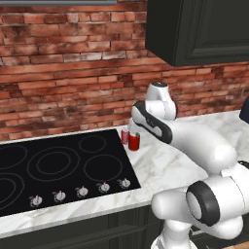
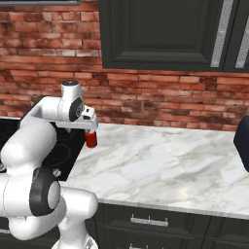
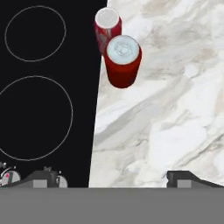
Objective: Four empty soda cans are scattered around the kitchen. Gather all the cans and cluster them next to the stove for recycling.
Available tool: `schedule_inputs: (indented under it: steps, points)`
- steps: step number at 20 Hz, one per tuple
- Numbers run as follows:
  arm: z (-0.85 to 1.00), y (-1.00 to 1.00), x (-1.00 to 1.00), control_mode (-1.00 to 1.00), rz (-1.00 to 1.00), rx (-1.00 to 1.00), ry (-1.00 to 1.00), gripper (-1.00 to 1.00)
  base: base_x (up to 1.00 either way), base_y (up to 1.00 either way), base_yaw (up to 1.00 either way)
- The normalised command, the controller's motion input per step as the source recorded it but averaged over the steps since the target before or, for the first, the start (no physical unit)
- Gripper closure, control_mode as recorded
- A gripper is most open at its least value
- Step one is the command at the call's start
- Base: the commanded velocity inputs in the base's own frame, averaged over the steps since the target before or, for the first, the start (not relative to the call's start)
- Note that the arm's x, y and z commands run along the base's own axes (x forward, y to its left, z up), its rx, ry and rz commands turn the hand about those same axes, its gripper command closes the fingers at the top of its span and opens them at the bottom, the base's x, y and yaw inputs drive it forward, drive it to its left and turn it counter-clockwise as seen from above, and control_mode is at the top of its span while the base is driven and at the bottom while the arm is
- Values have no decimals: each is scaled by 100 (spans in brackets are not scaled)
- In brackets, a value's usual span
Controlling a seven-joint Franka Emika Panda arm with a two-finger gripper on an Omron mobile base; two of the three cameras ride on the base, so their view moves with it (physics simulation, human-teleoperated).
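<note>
My tool hangs spread wide and empty above the marble table. Two soda cans stand upright just beside the stove, at its right edge; they seem to touch each other, though I cannot be sure.

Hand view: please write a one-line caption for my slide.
Two upright red soda cans stand close together on the marble counter beside the black stove, beyond the open jaws.

Glossy black glass stove with small silvery metal knobs; polished white marble-look counter, grey-veined; two red soda cans with matt silver metal tops; rough red brick wall.
</note>
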Motion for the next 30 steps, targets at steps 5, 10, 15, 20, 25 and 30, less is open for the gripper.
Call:
schedule_inputs:
  steps: [5,10,15,20,25,30]
  points:
    - [29,0,-86,-100,0,0,-3,-100,0,0,0]
    - [28,-1,-71,-100,0,0,-4,-100,0,0,0]
    - [35,-19,-58,-100,0,0,-4,-100,0,0,0]
    - [15,-11,-18,100,0,0,-2,-100,-37,-17,0]
    - [0,0,0,100,0,0,0,-100,-99,-10,32]
    - [0,0,0,100,0,0,0,-100,-68,4,85]
